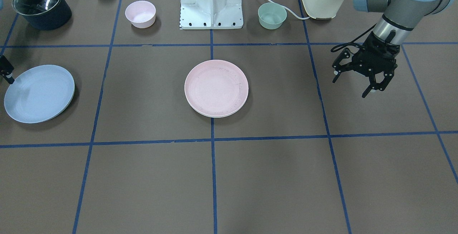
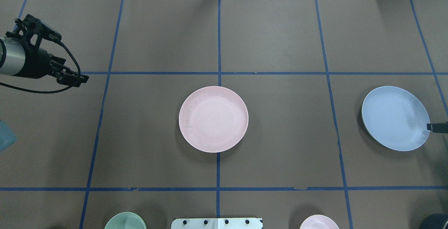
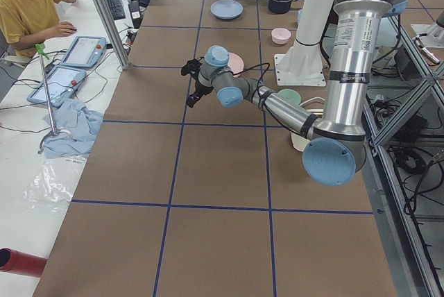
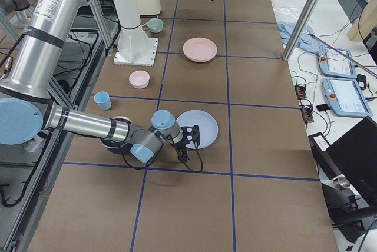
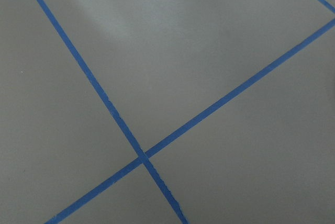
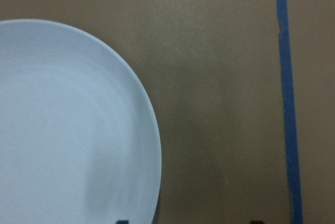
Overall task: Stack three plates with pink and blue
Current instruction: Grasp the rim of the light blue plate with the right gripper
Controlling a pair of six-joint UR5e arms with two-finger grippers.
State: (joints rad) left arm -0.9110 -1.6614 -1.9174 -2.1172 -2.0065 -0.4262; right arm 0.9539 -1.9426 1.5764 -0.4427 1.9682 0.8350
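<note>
Pale pink round plastic plate [image 1: 216, 85] lies at the middle of the brown, blue-taped table [image 1: 272, 176]. It sits on a cream-white plate [image 1: 214, 115] of which I see only a thin sliver of rim at the edge away from the robot. The light blue round plate [image 1: 38, 93] lies well apart from them, out toward the robot's right end of the table. The right gripper [image 2: 435, 127] is cut off at the frame edge in both fixed overhead views. Its wrist camera shows only two dark fingertips [image 6: 121, 222] set wide apart, one at the blue plate's rim and one over bare table, gripping nothing. The left gripper [image 1: 352, 87] hangs above bare table at the robot's left, fingers spread and empty. Its wrist camera shows only tape lines.
</note>
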